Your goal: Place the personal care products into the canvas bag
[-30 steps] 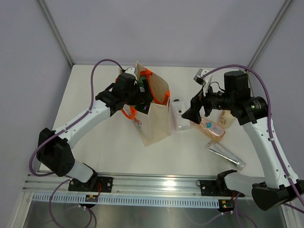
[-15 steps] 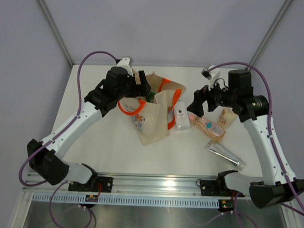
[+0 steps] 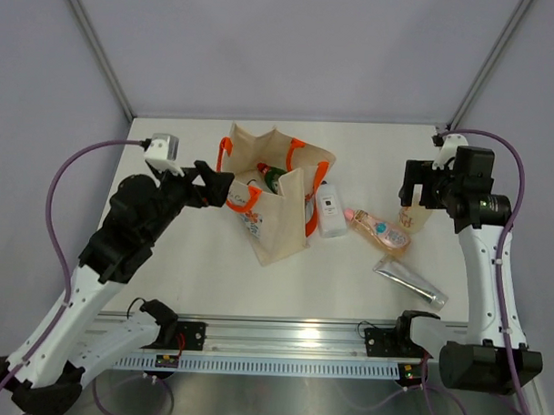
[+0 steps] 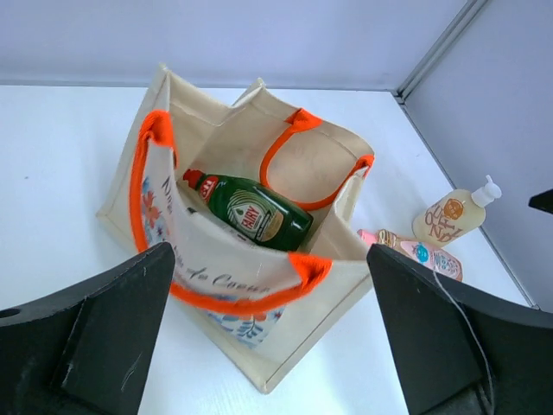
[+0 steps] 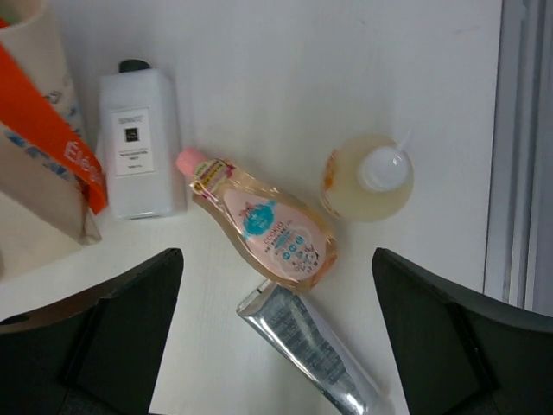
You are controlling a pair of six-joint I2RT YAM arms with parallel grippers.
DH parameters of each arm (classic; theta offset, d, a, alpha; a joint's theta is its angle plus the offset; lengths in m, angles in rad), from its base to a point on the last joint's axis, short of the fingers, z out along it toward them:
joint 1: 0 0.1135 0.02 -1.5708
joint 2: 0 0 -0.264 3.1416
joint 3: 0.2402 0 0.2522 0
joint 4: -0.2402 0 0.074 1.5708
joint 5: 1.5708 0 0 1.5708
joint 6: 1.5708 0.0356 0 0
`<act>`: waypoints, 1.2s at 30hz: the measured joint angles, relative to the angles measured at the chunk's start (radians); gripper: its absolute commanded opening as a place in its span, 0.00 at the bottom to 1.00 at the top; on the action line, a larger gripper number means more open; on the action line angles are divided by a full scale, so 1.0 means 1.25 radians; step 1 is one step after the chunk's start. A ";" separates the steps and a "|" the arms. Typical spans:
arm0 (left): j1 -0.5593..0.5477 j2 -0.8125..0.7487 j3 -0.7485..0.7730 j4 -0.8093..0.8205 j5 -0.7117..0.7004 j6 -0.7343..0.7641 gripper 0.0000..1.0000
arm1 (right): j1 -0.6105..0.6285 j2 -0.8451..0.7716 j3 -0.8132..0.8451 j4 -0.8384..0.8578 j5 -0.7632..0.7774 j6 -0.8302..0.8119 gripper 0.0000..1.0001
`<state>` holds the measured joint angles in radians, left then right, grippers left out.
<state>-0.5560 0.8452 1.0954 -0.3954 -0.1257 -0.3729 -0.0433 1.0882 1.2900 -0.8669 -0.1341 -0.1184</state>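
Observation:
The canvas bag (image 3: 281, 228) stands open at mid-table, with orange handles (image 4: 151, 130). A green bottle (image 4: 257, 213) lies inside it. Right of the bag lie a white flat bottle (image 3: 331, 209), a pink bottle (image 3: 382, 232) and a silver tube (image 3: 411, 281), and a beige bottle (image 3: 413, 215) stands upright. My left gripper (image 3: 218, 188) is open and empty, just left of the bag and looking into it (image 4: 270, 256). My right gripper (image 3: 420, 187) is open and empty, high above the pink bottle (image 5: 270, 230) and tube (image 5: 307, 354). The orange bottle and the white cylinder are not in view.
The bag's corner (image 5: 39, 186) shows beside the white flat bottle (image 5: 138, 143). The beige bottle (image 5: 367, 180) stands near the table's right edge (image 5: 497, 173). An aluminium rail (image 3: 281, 340) runs along the near edge. Grey walls close in the table.
My left gripper has pulled back left out of the bag's mouth, leaving the green bottle inside and the bag standing open. My right gripper has drawn back right, away from the white flat bottle.

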 measured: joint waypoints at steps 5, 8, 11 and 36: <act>0.000 -0.162 -0.144 0.002 -0.015 0.006 0.99 | -0.121 0.082 -0.074 0.029 -0.013 0.000 0.99; 0.000 -0.213 -0.217 -0.015 -0.016 0.006 0.99 | -0.143 0.159 -0.107 0.063 -0.014 0.001 1.00; 0.000 -0.253 -0.264 -0.027 -0.016 0.005 0.99 | -0.143 0.228 -0.123 0.104 -0.023 0.003 1.00; 0.000 -0.262 -0.276 -0.025 -0.002 -0.042 0.99 | -0.148 0.363 -0.165 0.294 -0.012 -0.049 0.01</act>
<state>-0.5560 0.5179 0.7509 -0.4271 -0.1280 -0.4252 -0.2287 1.5414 1.0836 -0.4988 -0.1490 -0.1791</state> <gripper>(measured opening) 0.987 0.852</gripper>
